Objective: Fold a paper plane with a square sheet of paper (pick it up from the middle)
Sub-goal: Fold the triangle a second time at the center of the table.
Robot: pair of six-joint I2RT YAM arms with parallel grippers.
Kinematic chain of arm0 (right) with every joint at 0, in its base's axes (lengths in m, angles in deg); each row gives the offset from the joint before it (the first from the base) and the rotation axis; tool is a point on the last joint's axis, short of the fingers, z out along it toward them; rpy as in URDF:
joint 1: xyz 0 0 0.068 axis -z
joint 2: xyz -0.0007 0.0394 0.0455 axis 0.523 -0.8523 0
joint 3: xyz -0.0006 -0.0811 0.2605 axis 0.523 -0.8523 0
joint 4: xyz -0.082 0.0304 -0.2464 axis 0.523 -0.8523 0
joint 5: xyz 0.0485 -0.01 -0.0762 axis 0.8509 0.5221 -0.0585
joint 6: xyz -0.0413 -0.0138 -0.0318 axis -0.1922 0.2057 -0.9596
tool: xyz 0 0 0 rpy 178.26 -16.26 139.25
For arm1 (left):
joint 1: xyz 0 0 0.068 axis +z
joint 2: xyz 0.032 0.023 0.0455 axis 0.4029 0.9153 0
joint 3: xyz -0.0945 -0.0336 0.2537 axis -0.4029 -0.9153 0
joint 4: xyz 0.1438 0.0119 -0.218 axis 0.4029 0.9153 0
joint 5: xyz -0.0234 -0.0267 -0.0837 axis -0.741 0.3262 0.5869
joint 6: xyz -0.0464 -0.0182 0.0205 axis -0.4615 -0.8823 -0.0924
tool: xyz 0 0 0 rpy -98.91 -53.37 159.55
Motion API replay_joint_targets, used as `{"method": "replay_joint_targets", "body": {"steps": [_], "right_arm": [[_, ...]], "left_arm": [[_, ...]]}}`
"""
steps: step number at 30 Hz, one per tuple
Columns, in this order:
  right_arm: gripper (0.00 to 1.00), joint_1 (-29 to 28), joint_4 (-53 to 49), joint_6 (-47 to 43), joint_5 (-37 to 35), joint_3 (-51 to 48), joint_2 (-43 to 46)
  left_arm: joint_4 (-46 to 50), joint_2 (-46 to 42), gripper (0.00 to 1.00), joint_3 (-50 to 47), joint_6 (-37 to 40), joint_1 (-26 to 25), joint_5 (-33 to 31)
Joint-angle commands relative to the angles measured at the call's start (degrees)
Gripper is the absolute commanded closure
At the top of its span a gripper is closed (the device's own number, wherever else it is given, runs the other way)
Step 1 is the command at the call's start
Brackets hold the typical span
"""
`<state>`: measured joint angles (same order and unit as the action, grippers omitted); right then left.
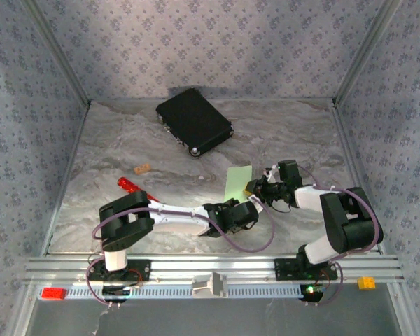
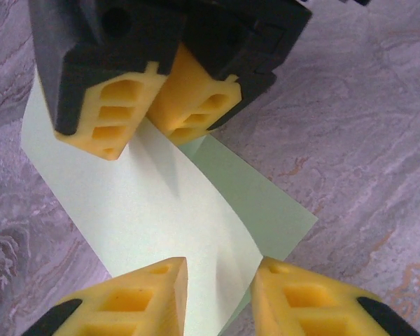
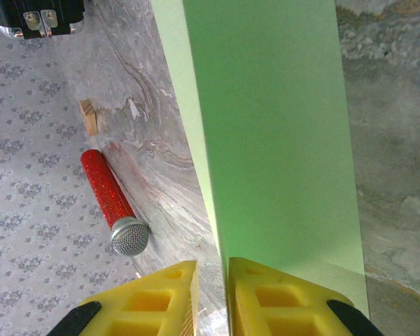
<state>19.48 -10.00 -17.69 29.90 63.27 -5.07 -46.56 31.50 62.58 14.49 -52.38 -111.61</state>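
Table of marbled grey, on which are recorded: black case at far middle; square sheet of paper, light green, right of centre, its edge between the part-open fingers of right gripper and straddled by left gripper, grasp not determinable; red-handled microphone; wooden block.

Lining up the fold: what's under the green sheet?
The marbled tabletop shows around the square sheet of paper; whatever lies directly beneath it is covered.

partly folded light-green paper, mid-table
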Motion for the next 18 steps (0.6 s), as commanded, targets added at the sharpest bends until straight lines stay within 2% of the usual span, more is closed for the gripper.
{"method": "replay_joint_targets", "body": {"steps": [1,7,9,12,16,18], "right_arm": [[0.8,0.5,-1.1,-1.0,1.0,0.2,-0.1],[0.79,1.3,-1.6,-1.2,0.9,0.0,0.4],[0.78,1.9,-2.2,-1.5,0.5,-0.3,0.9],[0.71,3.3,-5.4,-3.5,-0.2,-0.4,3.0],[0.65,6.6,-16.2,-9.1,-4.5,0.8,8.1],[0.63,8.4,-19.8,-10.5,-5.9,0.6,10.7]], "left_arm": [[-0.9,-0.9,0.79,-0.2,0.1,-0.3,-0.8],[-0.9,-1.6,0.92,-0.3,-0.8,-0.2,0.2],[-0.9,-2.2,0.99,-0.5,-2.1,0.5,2.0],[-1.5,-3.9,1.0,-1.4,-5.8,2.9,9.3],[-1.7,-5.3,1.0,-2.0,-11.8,7.6,24.6],[-1.8,-5.5,1.0,-1.9,-13.8,8.8,28.5]]}}
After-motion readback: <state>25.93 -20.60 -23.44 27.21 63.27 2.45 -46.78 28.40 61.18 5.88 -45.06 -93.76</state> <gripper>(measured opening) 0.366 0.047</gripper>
